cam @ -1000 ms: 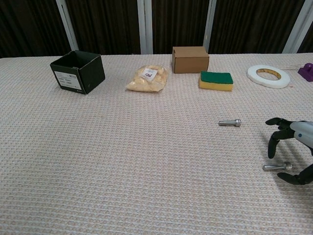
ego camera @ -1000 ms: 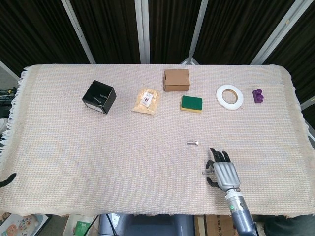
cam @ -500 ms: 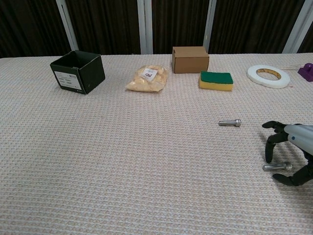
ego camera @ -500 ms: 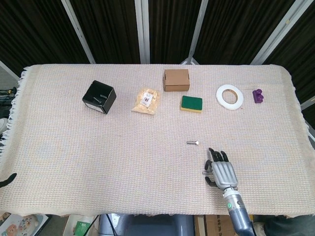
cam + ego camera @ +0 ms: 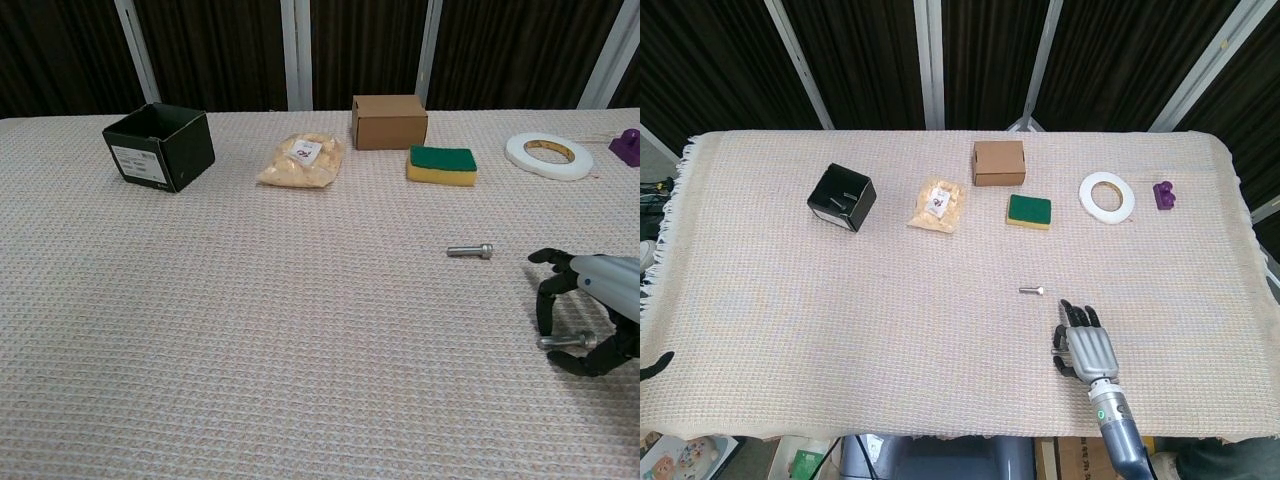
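right hand: metal-backed, dark fingers curled down and apart around a small steel bolt lying on the woven cloth; fingertips close on either side, bolt not lifted, and whether they touch it cannot be told. second bolt, same make, a little ahead and to the left of the hand. far ahead-left: black card box, open top, small pale items inside. ahead: closed brown carton, clear bag of beige pieces, green-and-yellow sponge, white tape ring, purple block.
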Motion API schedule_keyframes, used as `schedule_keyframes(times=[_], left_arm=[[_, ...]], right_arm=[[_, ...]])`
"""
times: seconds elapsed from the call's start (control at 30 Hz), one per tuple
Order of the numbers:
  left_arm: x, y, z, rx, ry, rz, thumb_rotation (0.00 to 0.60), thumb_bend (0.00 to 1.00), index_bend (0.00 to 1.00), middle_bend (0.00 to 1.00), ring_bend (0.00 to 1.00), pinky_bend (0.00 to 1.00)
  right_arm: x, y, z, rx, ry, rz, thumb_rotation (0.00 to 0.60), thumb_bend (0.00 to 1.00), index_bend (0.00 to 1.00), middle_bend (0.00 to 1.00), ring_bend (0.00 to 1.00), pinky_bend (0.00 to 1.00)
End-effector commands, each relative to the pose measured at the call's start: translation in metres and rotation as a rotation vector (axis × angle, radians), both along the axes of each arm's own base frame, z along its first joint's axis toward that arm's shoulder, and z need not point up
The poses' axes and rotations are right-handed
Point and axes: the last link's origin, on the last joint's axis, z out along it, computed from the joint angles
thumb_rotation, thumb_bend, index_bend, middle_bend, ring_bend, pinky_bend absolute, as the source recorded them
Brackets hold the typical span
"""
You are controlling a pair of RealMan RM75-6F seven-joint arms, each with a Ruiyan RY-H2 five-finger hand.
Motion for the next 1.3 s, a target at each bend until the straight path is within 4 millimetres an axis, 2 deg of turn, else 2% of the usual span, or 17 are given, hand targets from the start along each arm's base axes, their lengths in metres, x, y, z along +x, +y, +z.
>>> schedule_keyframes(times=[0.03,0.83,1.3], left_arm=[[0.0,0.0,0.0,-0.001,0.001,0.0,0.6,0.12,0.05,0.04,0.0,0.15],[0.001,0.001,-0.002,-0.005,0.008,0.001,0.6,0.12,0.05,0.04,0.0,0.15],[0.001,0.001,-0.002,-0.005,0.01,0.001,0.6,0.12,0.05,0.04,0.0,0.15]], right_arm=[[0.0,-0.001,-0.001,0.002,0.0,-0.003,0.6,0.33,0.55,0.04,0.1,0.06],[0.002,-0.004,0.002,0.015,0.002,-0.007,0.6,0.37,0.63,0.05,0.11,0.08],[0.008,-0.004,0.01,0.008,-0.026,0.001,0.6,0.37,0.64,0.05,0.11,0.09]])
